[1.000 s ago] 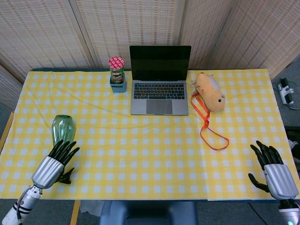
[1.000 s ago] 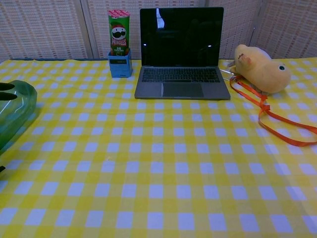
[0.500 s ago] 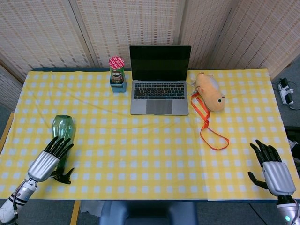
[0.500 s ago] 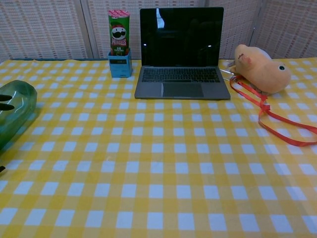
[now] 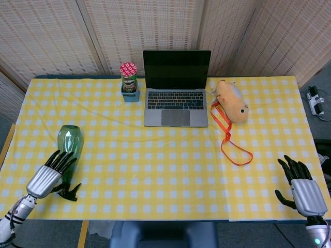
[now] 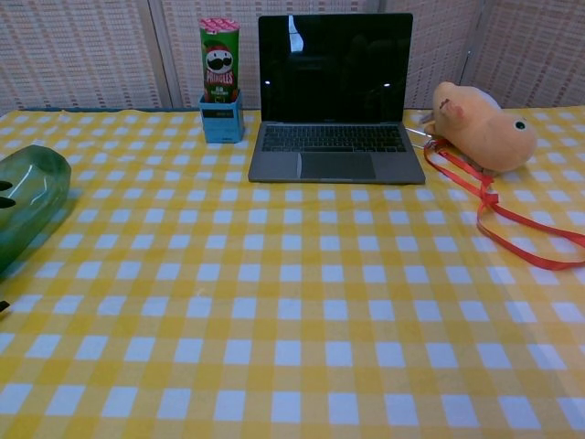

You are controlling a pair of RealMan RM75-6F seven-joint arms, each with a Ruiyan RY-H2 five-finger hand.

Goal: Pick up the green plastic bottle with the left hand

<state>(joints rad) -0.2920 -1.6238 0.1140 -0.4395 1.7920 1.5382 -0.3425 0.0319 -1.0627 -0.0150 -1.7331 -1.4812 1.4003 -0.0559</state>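
Legibly, "Pringles" (green can point(image 6: 219, 55))

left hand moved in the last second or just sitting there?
Yes. In the head view the left hand has slid left, away from the laptop; its fingertips now lie at the green bottle's middle.

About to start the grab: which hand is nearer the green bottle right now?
Left. The left hand sits just left of the green bottle, its fingers at the bottle's middle. The right hand is far off at the table's opposite corner.
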